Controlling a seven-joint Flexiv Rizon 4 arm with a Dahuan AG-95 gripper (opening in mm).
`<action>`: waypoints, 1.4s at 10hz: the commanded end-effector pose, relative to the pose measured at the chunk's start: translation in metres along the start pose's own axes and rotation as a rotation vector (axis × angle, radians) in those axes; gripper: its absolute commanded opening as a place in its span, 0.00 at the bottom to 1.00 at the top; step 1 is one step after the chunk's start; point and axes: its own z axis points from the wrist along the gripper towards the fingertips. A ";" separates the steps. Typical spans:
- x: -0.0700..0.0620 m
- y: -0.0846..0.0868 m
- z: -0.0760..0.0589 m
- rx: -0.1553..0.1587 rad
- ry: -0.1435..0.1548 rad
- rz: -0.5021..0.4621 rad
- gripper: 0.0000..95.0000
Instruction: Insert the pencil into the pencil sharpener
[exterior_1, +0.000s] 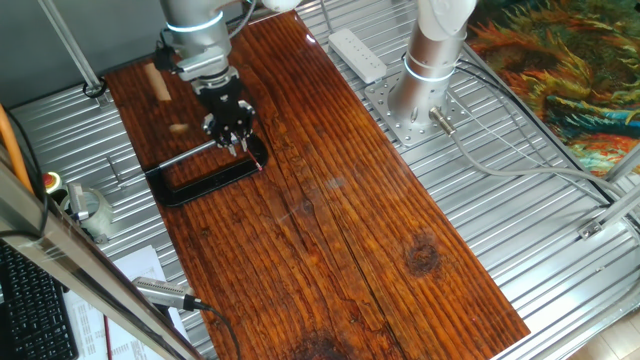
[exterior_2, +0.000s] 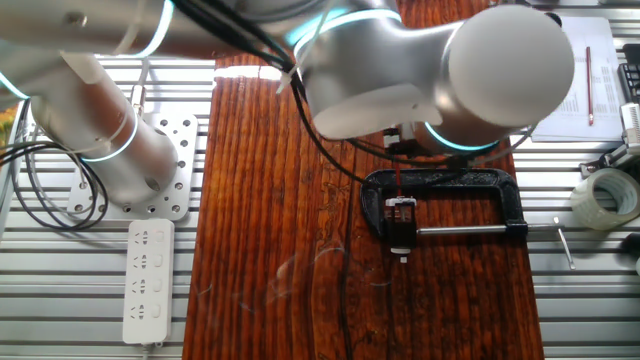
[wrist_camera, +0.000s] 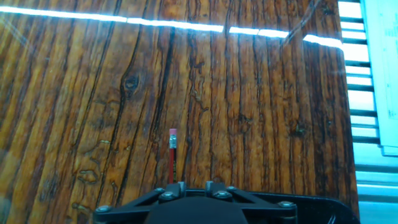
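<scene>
The pencil (wrist_camera: 171, 158) is a thin red stick with a pale eraser end. In the hand view it runs from that end down to my fingers, which hide its lower part. In the other fixed view the pencil (exterior_2: 397, 185) shows as a thin red line. It crosses the bar of the black C-clamp (exterior_2: 505, 195) and reaches the small black pencil sharpener (exterior_2: 401, 222) held in the clamp. My gripper (wrist_camera: 194, 185) stands over the pencil with its jaws close together on it. In one fixed view the gripper (exterior_1: 238, 145) is low, at the end of the clamp (exterior_1: 200, 182).
Only pale reflections show on the board behind the clamp. A white power strip (exterior_1: 358, 52) and a second arm's base (exterior_1: 428, 75) stand beside the board. A tape roll (exterior_2: 606, 196) and papers (exterior_2: 575, 80) lie on the metal table.
</scene>
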 end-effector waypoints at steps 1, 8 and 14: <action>0.001 0.002 0.003 0.020 0.018 0.049 0.00; -0.001 0.001 0.008 0.007 0.027 0.059 0.20; 0.005 0.021 0.012 -0.001 0.017 0.077 0.20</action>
